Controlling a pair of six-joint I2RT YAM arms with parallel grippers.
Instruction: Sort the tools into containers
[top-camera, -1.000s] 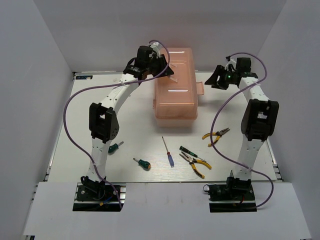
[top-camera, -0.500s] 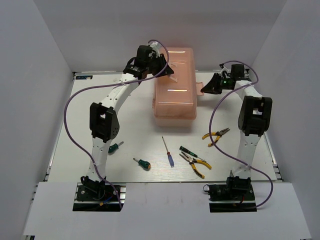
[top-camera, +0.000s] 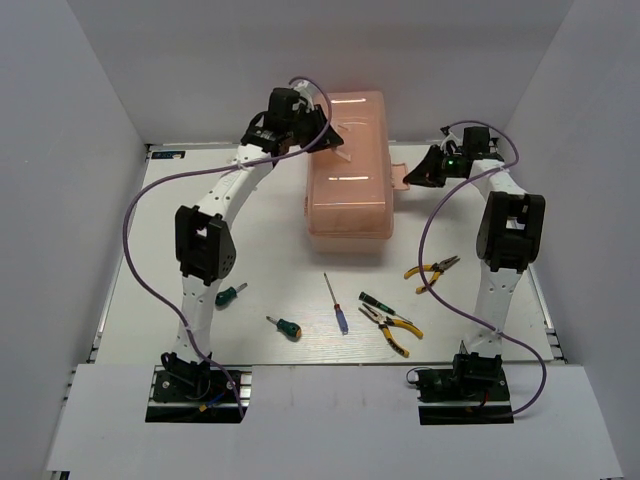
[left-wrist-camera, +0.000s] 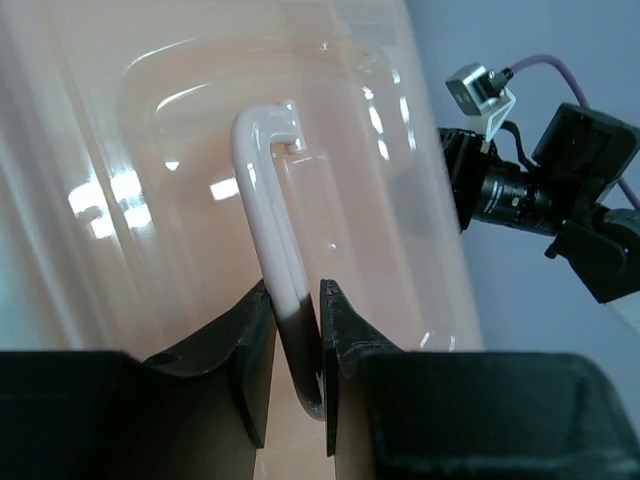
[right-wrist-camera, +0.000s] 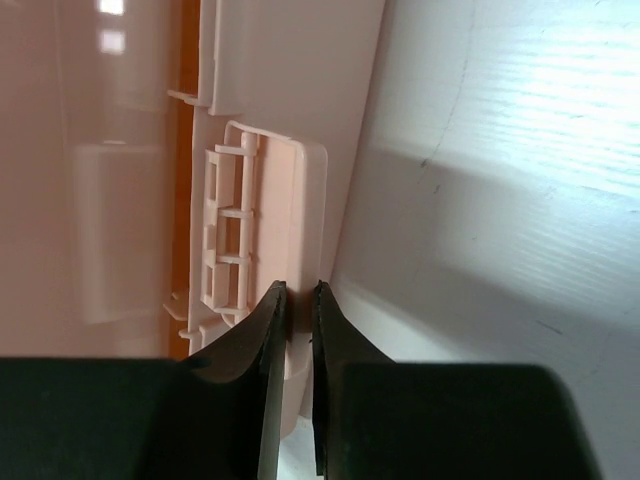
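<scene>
My left end effector (left-wrist-camera: 297, 335) clamps the lid handle (left-wrist-camera: 262, 190), its bar running straight ahead. My right end effector (right-wrist-camera: 297, 300) narrowly pinches the latch (right-wrist-camera: 255, 225) just ahead

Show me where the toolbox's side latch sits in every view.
Top external: latch on the toolbox's right side, at the right gripper's tips.
Left wrist: not in it; left gripper clamps the lid handle.
Right wrist: left of centre, between that gripper's tips.
Shared landmark: the salmon-pink toolbox.

Four screwdrivers (top-camera: 230, 294) (top-camera: 285, 325) (top-camera: 337, 305) (top-camera: 374, 300); two pliers (top-camera: 432, 269) (top-camera: 392, 326) — one toolbox (top-camera: 350, 180).
</scene>
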